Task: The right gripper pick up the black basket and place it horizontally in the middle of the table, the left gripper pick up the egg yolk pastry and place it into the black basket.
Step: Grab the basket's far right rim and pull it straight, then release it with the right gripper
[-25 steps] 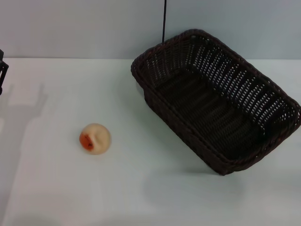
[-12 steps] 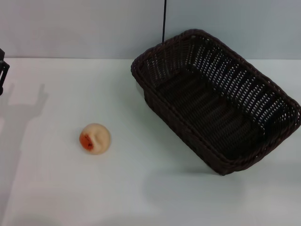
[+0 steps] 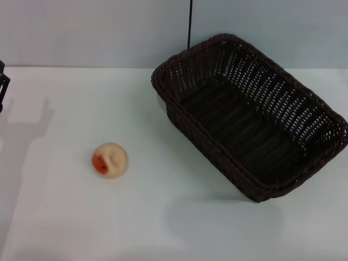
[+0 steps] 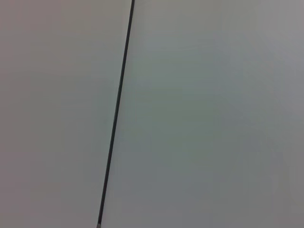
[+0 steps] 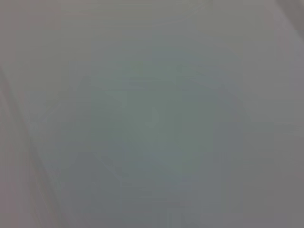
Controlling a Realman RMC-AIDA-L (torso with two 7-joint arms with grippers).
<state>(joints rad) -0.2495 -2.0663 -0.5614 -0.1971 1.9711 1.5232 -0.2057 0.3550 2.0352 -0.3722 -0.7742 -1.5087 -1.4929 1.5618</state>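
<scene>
The black basket (image 3: pixel 253 117) is a large dark woven wicker basket. It sits askew on the right half of the white table (image 3: pixel 152 223), one corner toward the back, and it is empty. The egg yolk pastry (image 3: pixel 110 160) is a small cream ball with an orange-red patch on its left side, lying on the table's left half, well apart from the basket. Only a sliver of my left gripper (image 3: pixel 2 84) shows at the far left edge of the head view. My right gripper is out of view. The wrist views show only blank wall.
A thin black line (image 3: pixel 190 24) runs up the grey wall behind the basket; it also shows in the left wrist view (image 4: pixel 116 114). The left arm's shadow (image 3: pixel 24 125) falls on the table's left side.
The left gripper's sliver and its shadow on the table have hardly moved. The basket and pastry have not moved.
</scene>
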